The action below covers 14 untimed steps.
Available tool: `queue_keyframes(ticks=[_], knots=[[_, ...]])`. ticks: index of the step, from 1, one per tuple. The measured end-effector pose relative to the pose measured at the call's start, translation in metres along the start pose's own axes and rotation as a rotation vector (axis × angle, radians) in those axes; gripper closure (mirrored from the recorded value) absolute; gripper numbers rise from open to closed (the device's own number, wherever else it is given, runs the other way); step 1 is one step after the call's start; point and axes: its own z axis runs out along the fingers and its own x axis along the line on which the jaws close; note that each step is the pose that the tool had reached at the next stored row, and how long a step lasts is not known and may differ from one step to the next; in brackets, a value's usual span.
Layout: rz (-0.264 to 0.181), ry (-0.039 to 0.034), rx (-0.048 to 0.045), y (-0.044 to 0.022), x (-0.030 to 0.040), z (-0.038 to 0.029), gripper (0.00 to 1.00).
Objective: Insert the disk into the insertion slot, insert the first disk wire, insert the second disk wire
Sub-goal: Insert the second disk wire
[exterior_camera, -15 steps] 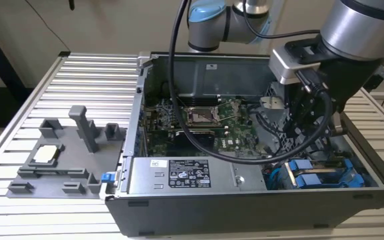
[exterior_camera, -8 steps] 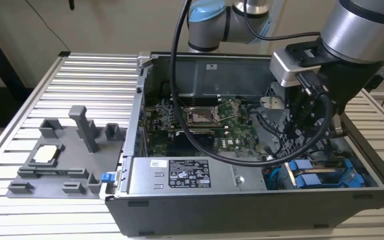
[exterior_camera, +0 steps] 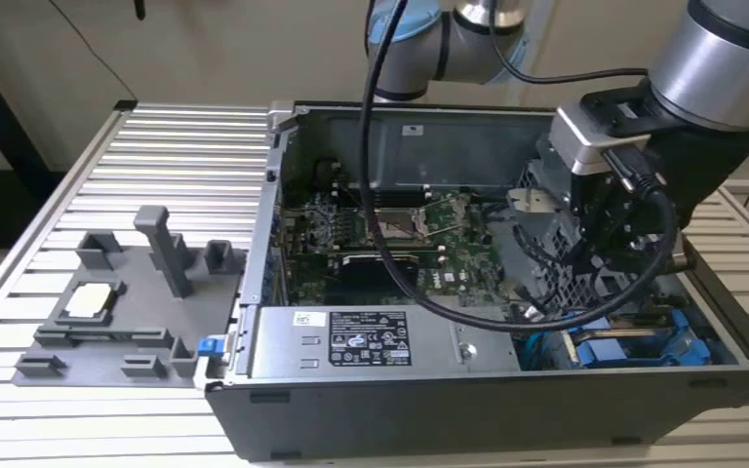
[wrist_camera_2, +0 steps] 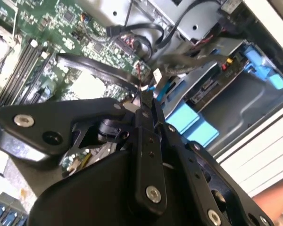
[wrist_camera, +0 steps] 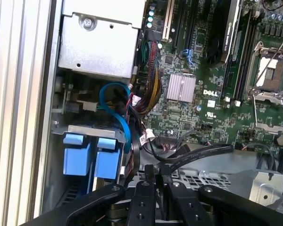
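1. The disk [exterior_camera: 635, 349], with its bright blue carrier frame, sits low in the insertion slot [exterior_camera: 720, 322] at the lower right of the exterior view, inside the open computer case [exterior_camera: 479, 409].
2. In the first wrist view the blue carrier tabs [wrist_camera: 90, 155] appear at lower left, with a blue cable [wrist_camera: 114, 101] looping above them toward a grey metal box.
3. In the second wrist view the blue fittings [wrist_camera_2: 191, 123] lie right of centre, beside the grey bay wall [wrist_camera_2: 245, 101].
4. The gripper [exterior_camera: 609, 255] hangs inside the case just above the slot area; in both wrist views its black fingers [wrist_camera: 146, 183] stand close together around a dark flat cable end [wrist_camera: 198, 155], but whether they actually pinch it cannot be told.
5. The green motherboard [exterior_camera: 374, 234] fills the case's middle; the power supply box [exterior_camera: 362, 343] sits at the front.
6. A grey fixture tray [exterior_camera: 128, 312] rests on the slatted table [exterior_camera: 153, 156] at the exterior view's left.
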Motion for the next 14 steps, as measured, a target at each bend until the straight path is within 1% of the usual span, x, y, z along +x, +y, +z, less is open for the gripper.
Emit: queue_keyframes(ticks=[4, 8, 10, 14], knots=[[0.001, -0.0011, -0.0081, -0.0056, 0.0069, -0.0018, 0.84], [0.001, -0.0019, -0.0142, -0.0089, 0.0146, -0.0076, 0.84], [0.002, -0.0021, -0.0159, -0.0097, 0.0192, -0.0096, 0.84], [0.003, -0.0023, -0.016, -0.0088, 0.0292, -0.0107, 0.84]])
